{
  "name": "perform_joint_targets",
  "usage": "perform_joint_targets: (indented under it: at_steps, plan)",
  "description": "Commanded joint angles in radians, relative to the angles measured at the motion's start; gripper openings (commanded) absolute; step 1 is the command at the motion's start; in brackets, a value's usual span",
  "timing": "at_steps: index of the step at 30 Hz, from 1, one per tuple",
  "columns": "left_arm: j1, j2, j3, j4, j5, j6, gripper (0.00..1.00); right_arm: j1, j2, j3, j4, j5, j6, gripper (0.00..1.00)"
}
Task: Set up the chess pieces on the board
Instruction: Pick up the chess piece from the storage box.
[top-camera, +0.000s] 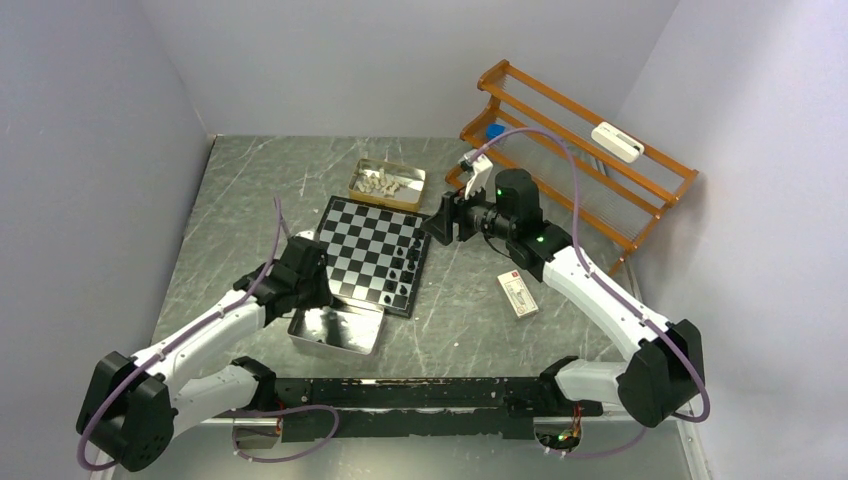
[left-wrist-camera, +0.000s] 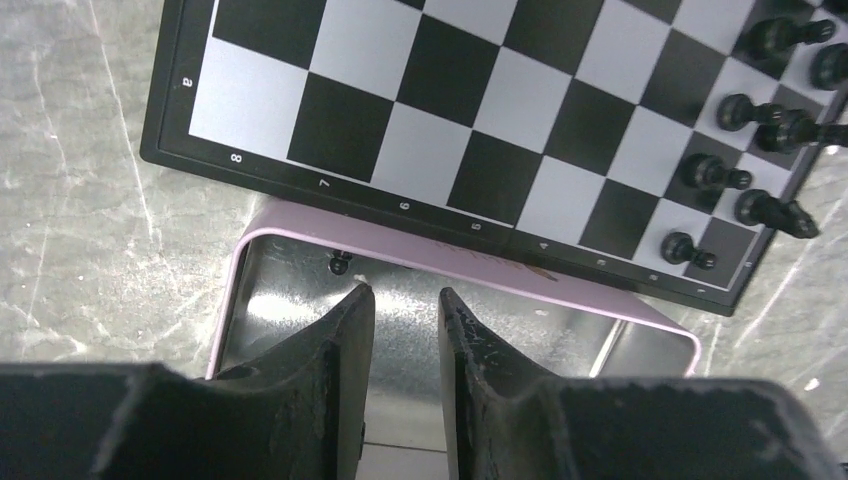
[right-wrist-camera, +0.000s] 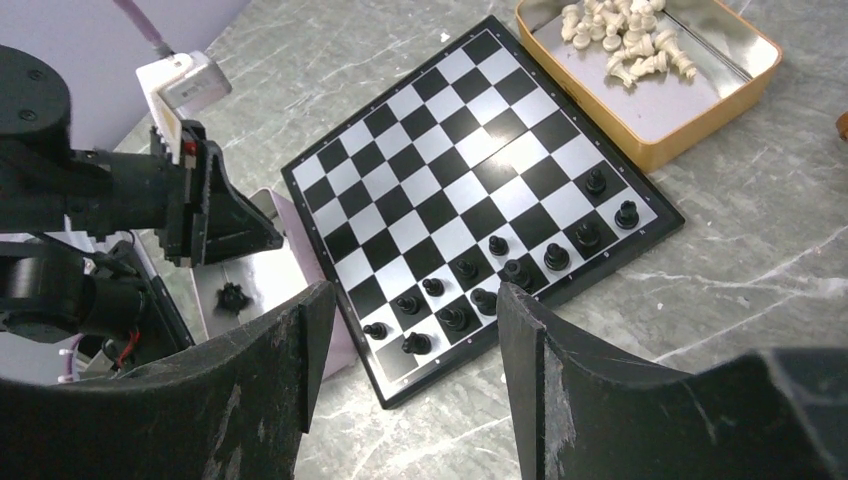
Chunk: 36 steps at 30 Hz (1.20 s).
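Note:
The board (top-camera: 370, 250) lies mid-table, with several black chess pieces (right-wrist-camera: 500, 270) standing in two rows along its right edge. Cream-white pieces (right-wrist-camera: 625, 40) lie heaped in a gold tin (top-camera: 385, 185) behind the board. A silver tray (left-wrist-camera: 232, 290) sits against the board's near edge, and one black piece (left-wrist-camera: 340, 263) lies inside by its far wall. My left gripper (left-wrist-camera: 405, 292) hovers over this tray, its jaws a narrow gap apart with nothing between them. My right gripper (right-wrist-camera: 415, 290) hangs open and empty above the board's right side.
An orange wire rack (top-camera: 580, 150) stands at the back right with a white device (top-camera: 615, 140) on top. A small white box (top-camera: 517, 295) lies on the table right of the board. Grey walls close in on the left, back and right.

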Motion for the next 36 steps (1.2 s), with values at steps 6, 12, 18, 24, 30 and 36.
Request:
perform_joint_targets:
  at_steps: [6, 12, 18, 24, 30, 36]
  plan:
    - [-0.011, -0.005, -0.067, 0.136, -0.053, -0.006, 0.33, -0.005, -0.030, -0.003, 0.033, -0.006, -0.011, 0.65]
    - [-0.011, 0.000, -0.081, 0.180, -0.054, 0.011, 0.32, -0.005, -0.025, 0.001, 0.032, -0.010, -0.007, 0.65]
    - [-0.013, 0.024, -0.094, 0.220, -0.041, 0.016, 0.31, -0.005, -0.034, -0.003, 0.031, -0.008, -0.005, 0.65]
    - [-0.033, 0.013, -0.102, 0.232, -0.046, 0.002, 0.28, -0.004, -0.045, -0.012, 0.024, -0.001, -0.010, 0.65]
    - [-0.050, -0.018, -0.134, 0.233, -0.056, -0.013, 0.28, -0.004, -0.050, -0.014, 0.021, 0.003, -0.013, 0.65]
    - [-0.071, -0.026, -0.150, 0.235, -0.085, 0.011, 0.28, -0.005, -0.051, -0.017, 0.018, 0.001, -0.013, 0.65]
